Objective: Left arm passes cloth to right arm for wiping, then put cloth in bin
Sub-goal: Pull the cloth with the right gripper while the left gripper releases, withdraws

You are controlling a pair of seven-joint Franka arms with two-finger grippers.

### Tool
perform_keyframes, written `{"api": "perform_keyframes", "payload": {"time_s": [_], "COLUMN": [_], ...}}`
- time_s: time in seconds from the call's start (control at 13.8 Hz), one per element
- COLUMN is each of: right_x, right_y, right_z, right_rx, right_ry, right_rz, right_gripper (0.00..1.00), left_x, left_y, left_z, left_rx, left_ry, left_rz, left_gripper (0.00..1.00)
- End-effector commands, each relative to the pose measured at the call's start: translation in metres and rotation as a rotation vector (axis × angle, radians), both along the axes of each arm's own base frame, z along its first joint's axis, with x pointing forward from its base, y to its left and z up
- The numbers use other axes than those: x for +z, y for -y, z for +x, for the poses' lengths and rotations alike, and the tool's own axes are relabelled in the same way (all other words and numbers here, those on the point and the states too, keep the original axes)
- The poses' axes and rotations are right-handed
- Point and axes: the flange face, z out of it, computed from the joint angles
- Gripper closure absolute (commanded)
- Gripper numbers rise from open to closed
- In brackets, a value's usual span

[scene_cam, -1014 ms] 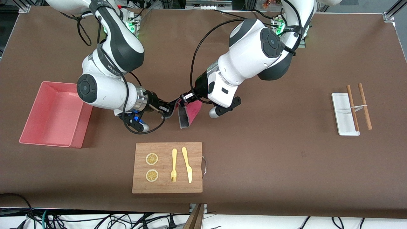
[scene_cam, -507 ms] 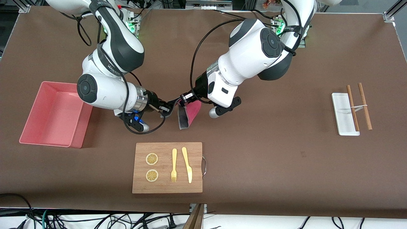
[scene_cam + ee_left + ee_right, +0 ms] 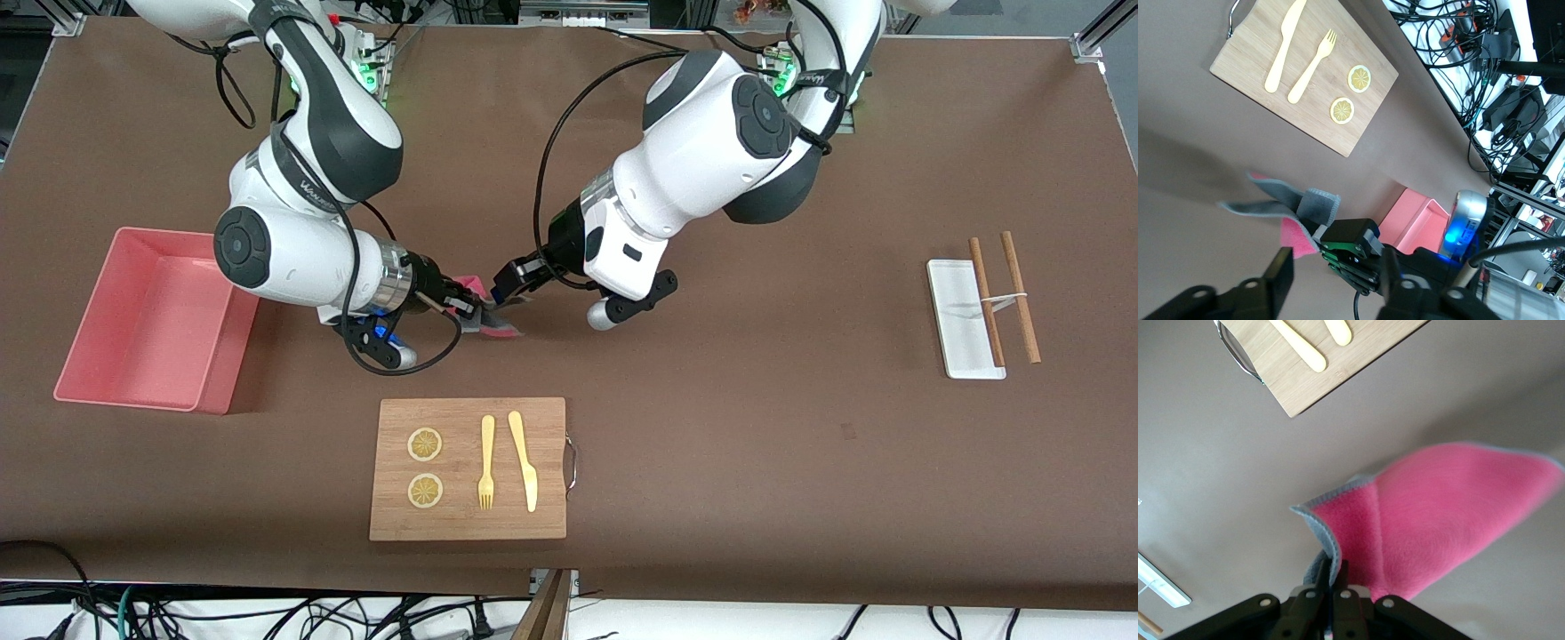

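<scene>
Front view: clamping the small crimson-pink terry cloth with a grey edge (image 3: 492, 326) tight in the black right gripper (image 3: 462, 307), fingers fully closed on one corner. Hanging it over bare brown tabletop (image 3: 711, 427), just beside the rectangular wooden cutting board (image 3: 467, 520) on the side toward the robots' bases. Holding the black left gripper (image 3: 508, 283) at the cloth with fingers parted around its edge, over the same bare patch. Lying on the board: two round lemon slices (image 3: 425, 444), a pale yellow fork (image 3: 486, 462) and a matching knife (image 3: 524, 462). Resting toward the right arm's end of the table from the board: the large pink rectangular plastic bin (image 3: 133, 396). Sitting well apart from the board toward the left arm's end: a small flat white tray (image 3: 956, 311) with two brown wooden sticks (image 3: 985, 302) across it.

Left wrist view: spreading the left gripper (image 3: 1335, 263) wide, gripping nothing. Showing the cloth (image 3: 1288, 200) pinched in the right gripper (image 3: 1338, 243), with the board (image 3: 1251, 67) and a corner of the bin (image 3: 1415, 220) farther off.

Right wrist view: squeezing the right gripper (image 3: 1331, 583) shut on the grey-edged fold of the cloth (image 3: 1445, 513), the pink face fanning out over the tabletop, near the board (image 3: 1338, 367).
</scene>
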Motion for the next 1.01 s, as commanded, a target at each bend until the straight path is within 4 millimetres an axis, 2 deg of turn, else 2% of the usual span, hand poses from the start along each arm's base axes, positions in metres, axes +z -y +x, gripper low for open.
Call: {"api": "perform_keyframes", "payload": {"time_s": [0.0,0.29,0.43,0.65,0.72,0.94], "right_x": [0.006,0.004,-0.001,-0.02,-0.029,-0.065], "right_y": [0.0,0.0,-0.004,-0.024,-0.032,-0.052], "right_z": [-0.002,-0.005,-0.009,-0.025,-0.03,-0.044], "right_rx": [0.008,0.018,0.029,0.06,0.072,0.106], "right_ry": [-0.02,-0.041,-0.061,-0.114,-0.129,-0.186], "right_rz": [0.014,0.007,0.001,-0.015,-0.023,-0.042], "right_gripper": [1.0,1.0,1.0,1.0,1.0,1.0], "left_x": [0.021,0.035,0.038,0.034,0.033,0.035], "left_y": [-0.015,-0.047,-0.067,-0.116,-0.142,-0.201], "left_z": [-0.001,0.006,0.011,0.025,0.033,0.041], "left_rx": [-0.002,-0.02,-0.09,-0.285,-0.344,-0.514], "left_ry": [0.023,0.075,0.13,0.17,0.177,0.196], "left_rz": [0.01,0.144,0.243,0.352,0.39,0.548], "left_gripper": [0.0,0.0,0.0,0.0,0.0,0.0]}}
